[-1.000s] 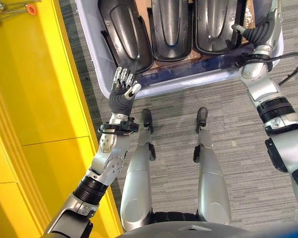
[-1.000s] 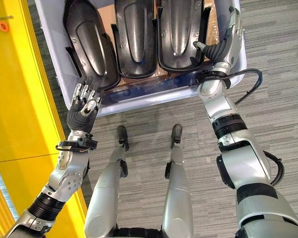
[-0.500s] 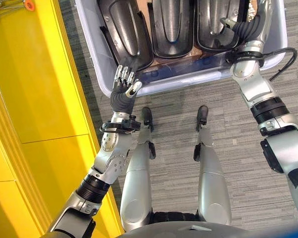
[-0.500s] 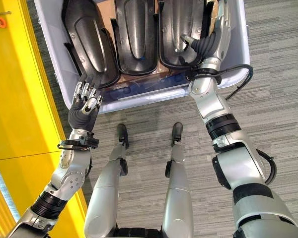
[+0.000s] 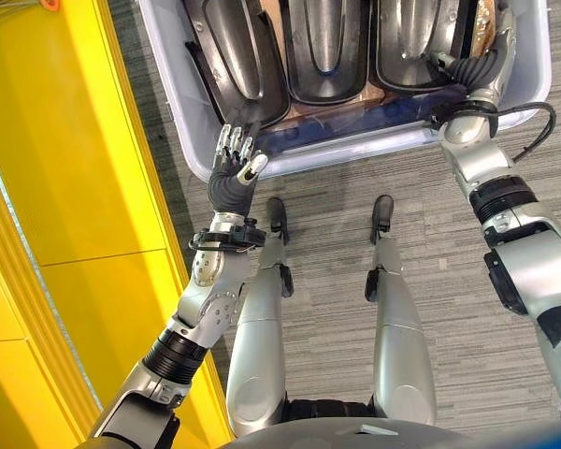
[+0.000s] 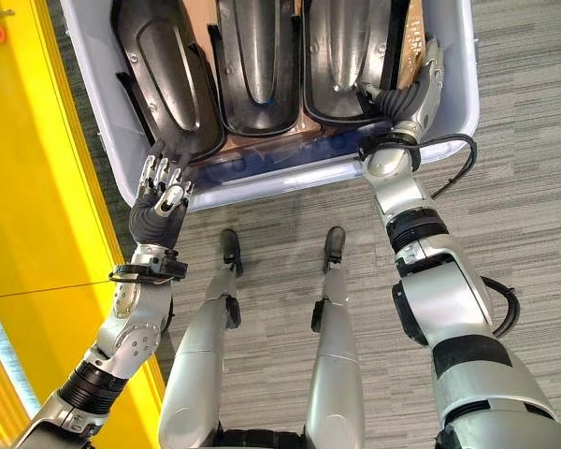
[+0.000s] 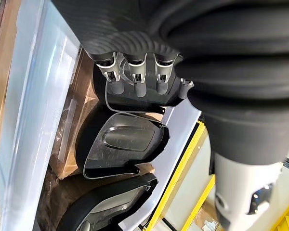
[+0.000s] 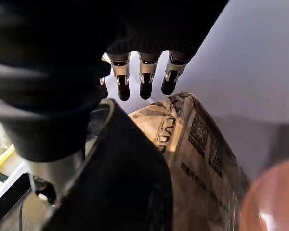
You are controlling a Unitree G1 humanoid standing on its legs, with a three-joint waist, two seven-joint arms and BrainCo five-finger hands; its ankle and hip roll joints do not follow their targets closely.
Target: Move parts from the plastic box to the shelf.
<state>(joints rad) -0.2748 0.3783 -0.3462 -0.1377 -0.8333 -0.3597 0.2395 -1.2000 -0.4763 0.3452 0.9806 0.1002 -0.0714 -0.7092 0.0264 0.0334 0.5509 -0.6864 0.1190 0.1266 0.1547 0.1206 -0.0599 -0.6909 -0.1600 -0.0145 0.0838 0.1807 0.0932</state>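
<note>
Right hand (image 6: 413,94), fingers straight, w/ glossy black moulded part (image 6: 348,47) in translucent plastic box (image 6: 453,117); left hand (image 6: 161,192) spread.

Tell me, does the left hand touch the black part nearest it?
Cannot tell. In the left eye view the left hand overlaps the black part, without plain contact.

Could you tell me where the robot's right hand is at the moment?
The right hand is inside the plastic box at its right end, beside the rightmost black part.
</note>
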